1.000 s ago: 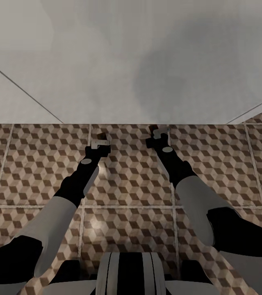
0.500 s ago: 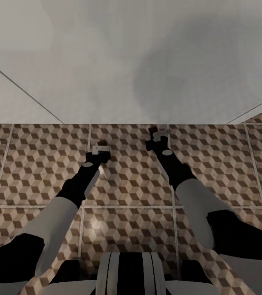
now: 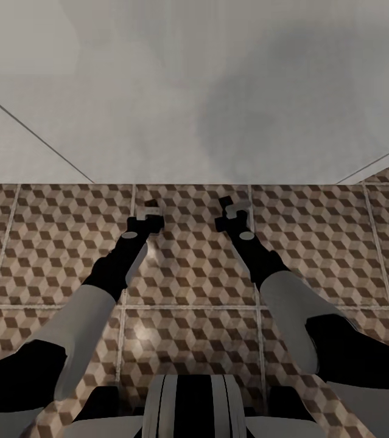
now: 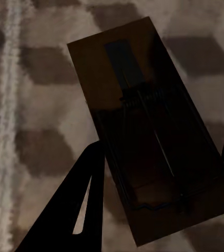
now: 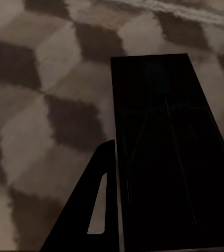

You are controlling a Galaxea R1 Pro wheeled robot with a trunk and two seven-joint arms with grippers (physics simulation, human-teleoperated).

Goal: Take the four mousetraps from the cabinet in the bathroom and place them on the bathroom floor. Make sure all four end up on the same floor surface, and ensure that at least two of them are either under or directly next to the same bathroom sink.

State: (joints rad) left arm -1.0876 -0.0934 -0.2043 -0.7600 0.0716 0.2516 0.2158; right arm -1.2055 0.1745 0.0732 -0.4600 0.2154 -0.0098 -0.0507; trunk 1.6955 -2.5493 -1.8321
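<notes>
Reaching forward and down over bathroom floor [image 3: 188, 274], both arms side by side, near foot of pale wall [image 3: 157, 91]. Left gripper [image 3: 147, 217] clamped on left mousetrap [image 4: 151, 136]: brown board with dark wire and spring, seated between dark fingers [image 4: 72, 210], tilted, above cube-pattern tile beside a grout line. Right gripper [image 3: 234, 210] clamped on right mousetrap [image 5: 170, 152]: dark board, wire faintly seen, between fingers [image 5: 93, 205], over same tile pattern. Contact of either board with floor: cannot tell. Both traps held just short of wall base, apart from each other.
</notes>
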